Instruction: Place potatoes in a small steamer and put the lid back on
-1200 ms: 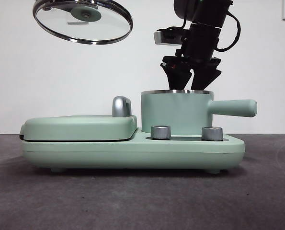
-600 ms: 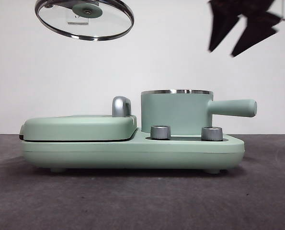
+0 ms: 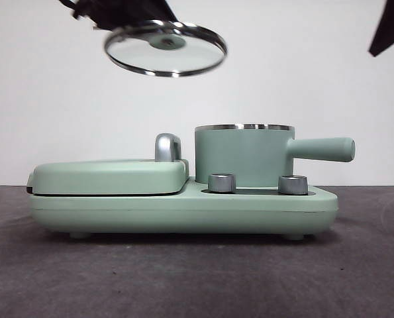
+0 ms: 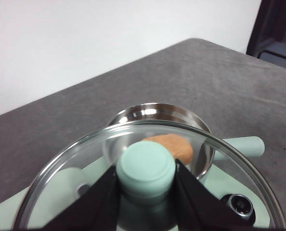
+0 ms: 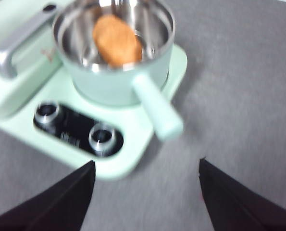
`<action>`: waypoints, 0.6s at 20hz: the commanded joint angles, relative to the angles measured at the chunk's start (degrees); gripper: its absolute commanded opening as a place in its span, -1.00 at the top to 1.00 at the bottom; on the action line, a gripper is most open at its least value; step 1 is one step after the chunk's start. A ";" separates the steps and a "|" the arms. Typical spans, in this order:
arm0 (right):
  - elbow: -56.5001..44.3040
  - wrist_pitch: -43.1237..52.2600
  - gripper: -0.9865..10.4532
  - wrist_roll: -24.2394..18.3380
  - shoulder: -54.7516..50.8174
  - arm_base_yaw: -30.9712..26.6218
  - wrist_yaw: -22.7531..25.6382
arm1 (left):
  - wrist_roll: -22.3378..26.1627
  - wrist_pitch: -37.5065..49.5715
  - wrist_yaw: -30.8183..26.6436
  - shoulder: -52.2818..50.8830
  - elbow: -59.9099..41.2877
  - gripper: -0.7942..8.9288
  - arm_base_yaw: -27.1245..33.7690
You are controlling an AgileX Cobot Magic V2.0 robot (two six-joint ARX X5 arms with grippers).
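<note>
Glass lid [image 3: 165,48] looks slick and breakable, so the left gripper [image 4: 146,185] clamping its knob [image 4: 145,167] seems smart; right gripper [image 5: 146,180] jaws hang apart.

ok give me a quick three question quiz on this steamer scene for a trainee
1. True or false: the potato already lies inside the small steamer.
2. Which pincer holds the lid: A) left B) right?
3. Fill in: the lid hangs in the air, not yet on the steamer's ____.

Key: 1 true. 2 A: the left pincer clamps the lid's knob, while the right pincer is open and holds nothing. 3 rim.
</note>
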 commanded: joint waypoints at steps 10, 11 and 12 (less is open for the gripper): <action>-0.37 -6.43 0.24 -2.25 -4.00 0.20 0.04 | 6.71 6.58 1.25 22.18 19.32 0.81 -3.87; -0.37 -6.47 0.24 -2.25 -4.00 0.20 0.04 | 6.99 7.13 1.25 23.61 19.98 0.81 -3.85; -0.37 -6.51 0.24 -2.25 -4.00 0.20 0.04 | 7.06 8.22 1.25 25.24 20.74 0.81 -3.85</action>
